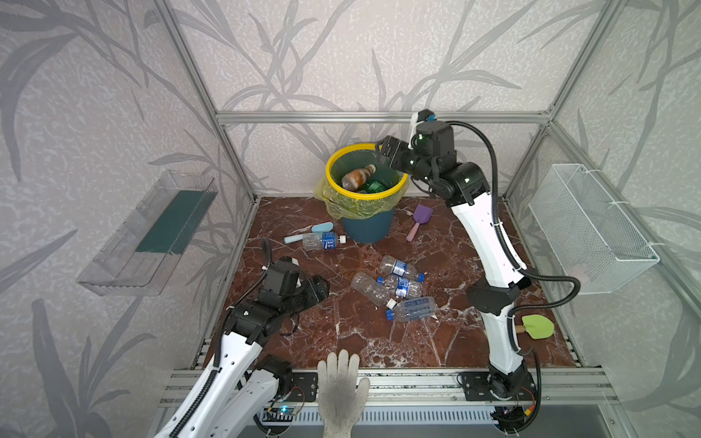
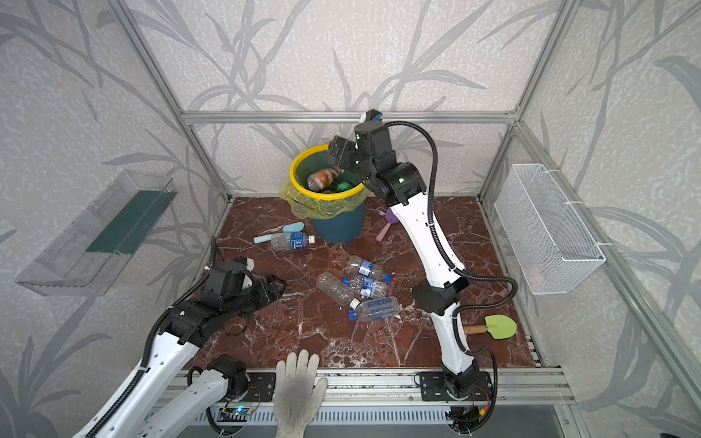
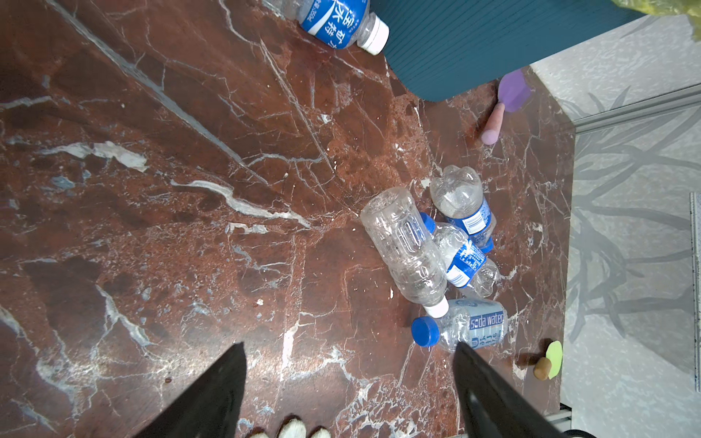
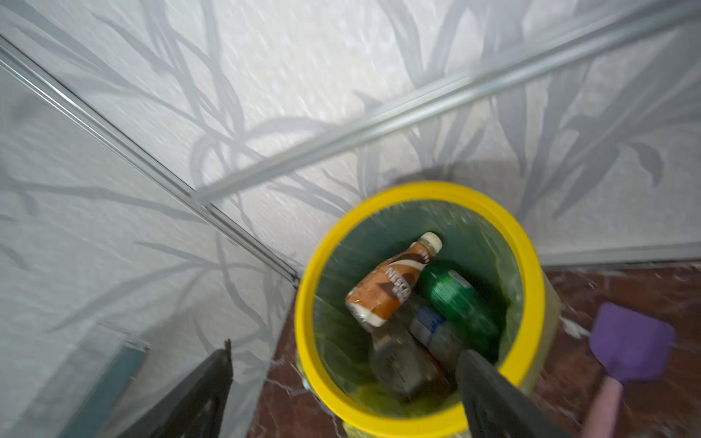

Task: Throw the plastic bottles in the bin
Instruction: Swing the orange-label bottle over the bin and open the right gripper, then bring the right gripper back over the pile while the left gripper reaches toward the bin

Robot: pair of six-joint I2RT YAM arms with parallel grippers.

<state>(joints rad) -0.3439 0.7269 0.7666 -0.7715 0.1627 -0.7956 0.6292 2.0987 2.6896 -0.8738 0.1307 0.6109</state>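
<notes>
hovering over bin (image 4: 425,191), right fingers (image 4: 493,394) spread wide, empty

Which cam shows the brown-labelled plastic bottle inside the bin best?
Right wrist: brown-labelled plastic bottle shows whole, cap to base, in the yellow-rimmed teal bin. Both top views show it small and blurred. Left wrist lacks it.

Both top views: high, front, angled down, whole table (image 1: 341,333) shared. Left wrist: low, facing plastic bottles (image 3: 409,250). Right wrist: close above bin (image 4: 304,322).

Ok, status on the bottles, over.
Right claw open above bin, brown bottle inside. Left claw open, empty. Five bottles on table. Gloved hand at front rail.
</notes>
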